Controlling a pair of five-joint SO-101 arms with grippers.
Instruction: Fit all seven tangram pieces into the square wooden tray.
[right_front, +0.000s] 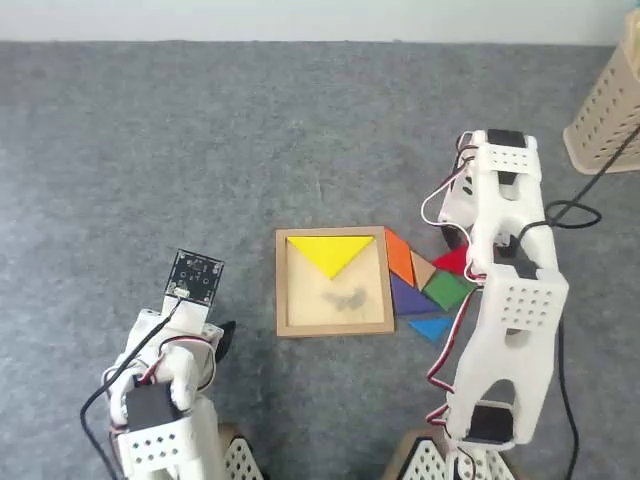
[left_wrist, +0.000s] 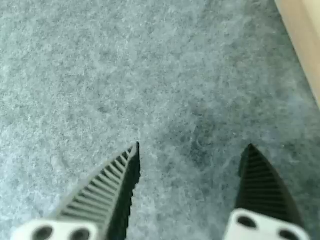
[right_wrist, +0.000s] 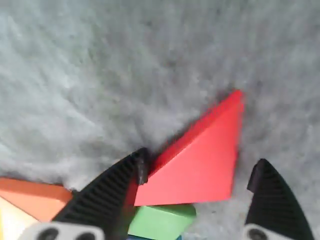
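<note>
Right end effector (right_wrist: 201, 157): jaws apart and down low on the worktop, straddling the red triangle (right_wrist: 205, 167). Nothing clamped.
Toothed finger (right_wrist: 107, 197): its tip sits right against one long edge of the red triangle.
Other finger (right_wrist: 272, 200): stands off on bare felt, just beside the triangle's near corner and not touching it.
Red triangle: lies flat between the two fingers, its far point reaching out past the fingertips.
Green square (right_wrist: 160, 220): tucked in behind the red piece, back toward the wrist and touching it.
Orange piece (right_wrist: 30, 197): out beyond the toothed finger, with a pale tan triangle (right_front: 423, 270) next to it.
Purple triangle (right_front: 408, 297) and blue triangle (right_front: 432, 326): further out in the same loose cluster, lying beside the right arm.
Square wooden tray (right_front: 281, 285): on the far side of the cluster from the right end effector; the orange and purple pieces lie along its outer edge.
Yellow triangle (right_front: 328, 252): the one piece in the tray, laid along its far rim.
Left end effector (left_wrist: 192, 145): jaws wide apart over plain grey felt, holding nothing, near the tray's other side.
Worktop (right_front: 150, 150): grey felt all round.
Perforated basket (right_front: 605, 110): well away at the far corner, beyond the right arm.
</note>
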